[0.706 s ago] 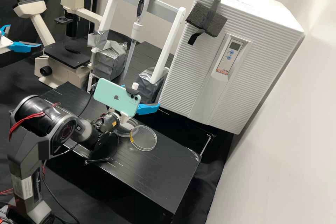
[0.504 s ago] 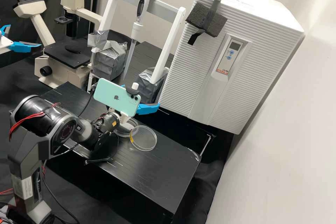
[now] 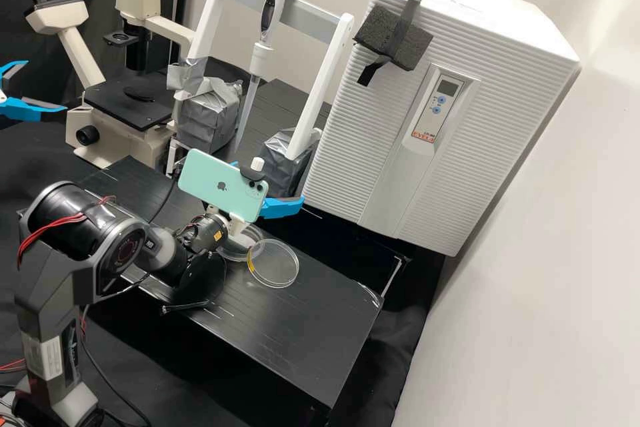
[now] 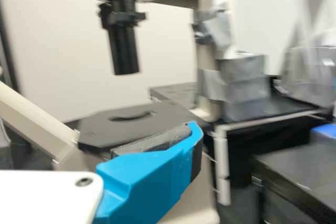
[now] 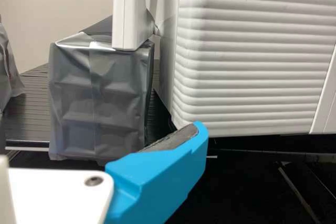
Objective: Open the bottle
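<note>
Left end effector is spread wide off the bench's left side, by the microscope. Right end effector is spread too, over the far edge. The small white thing there is the phone clamp's knob, not the bottle.

Taped block — beside ribbed white cabinet

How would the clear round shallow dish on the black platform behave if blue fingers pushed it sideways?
The clear round shallow dish looks thin-walled, so it is probably light. Its flat base on the smooth black platform would likely slide, not roll. It may crack if squeezed.
</note>
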Robot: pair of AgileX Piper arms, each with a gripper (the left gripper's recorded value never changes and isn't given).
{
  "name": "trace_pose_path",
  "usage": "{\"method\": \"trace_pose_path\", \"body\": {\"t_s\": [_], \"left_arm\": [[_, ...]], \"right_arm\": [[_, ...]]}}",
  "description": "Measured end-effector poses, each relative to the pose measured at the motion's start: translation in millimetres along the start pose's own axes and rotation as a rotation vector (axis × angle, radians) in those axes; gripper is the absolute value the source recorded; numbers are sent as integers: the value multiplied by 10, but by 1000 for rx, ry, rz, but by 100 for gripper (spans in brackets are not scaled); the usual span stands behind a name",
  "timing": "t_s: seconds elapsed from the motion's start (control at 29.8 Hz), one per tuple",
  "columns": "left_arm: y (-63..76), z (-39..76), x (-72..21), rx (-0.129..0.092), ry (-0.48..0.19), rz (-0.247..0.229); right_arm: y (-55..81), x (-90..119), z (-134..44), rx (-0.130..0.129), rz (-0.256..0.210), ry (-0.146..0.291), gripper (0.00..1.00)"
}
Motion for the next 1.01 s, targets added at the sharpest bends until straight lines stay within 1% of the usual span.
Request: {"method": "trace_pose_path", "body": {"t_s": [0.07, 0.13, 0.17, 0.2, 0.24, 0.27, 0.3, 0.37, 0.47, 0.6, 0.81, 0.97, 1.01], "left_arm": [[-41, 57, -76, -4, -35, -33], [-71, 104, -107, 6, -66, -56], [-85, 122, -129, 5, -76, -66], [-97, 131, -156, -8, -81, -76], [-102, 140, -188, -25, -80, -80], [-115, 148, -232, -47, -76, -88], [-122, 153, -256, -63, -74, -92], [-125, 153, -285, -79, -70, -96], [-132, 143, -307, -108, -66, -98], [-156, 124, -311, -116, -66, -113], [-272, 100, -314, -154, -62, -163], [-318, 117, -311, -154, -89, -195], [-329, 122, -315, -156, -93, -200]], "right_arm": [[0, 0, 0, 0, 0, 0, 100], [0, 0, 0, 0, 0, 0, 100], [0, 0, 0, 0, 0, 0, 100], [0, 0, 0, 0, 0, 0, 100], [-1, 0, 1, 0, -1, -1, 100], [-1, 0, 1, 0, -1, -1, 100], [-1, 0, 1, 0, -1, -1, 100], [-1, 0, 1, 0, -1, -1, 100], [-1, 0, 1, 0, -1, -1, 100], [-1, 0, 1, 0, -1, -1, 100], [-1, 0, 1, 0, -1, -1, 100], [-1, 0, 1, 0, -1, -1, 100], [-1, 0, 1, 0, -1, -1, 100]]}}
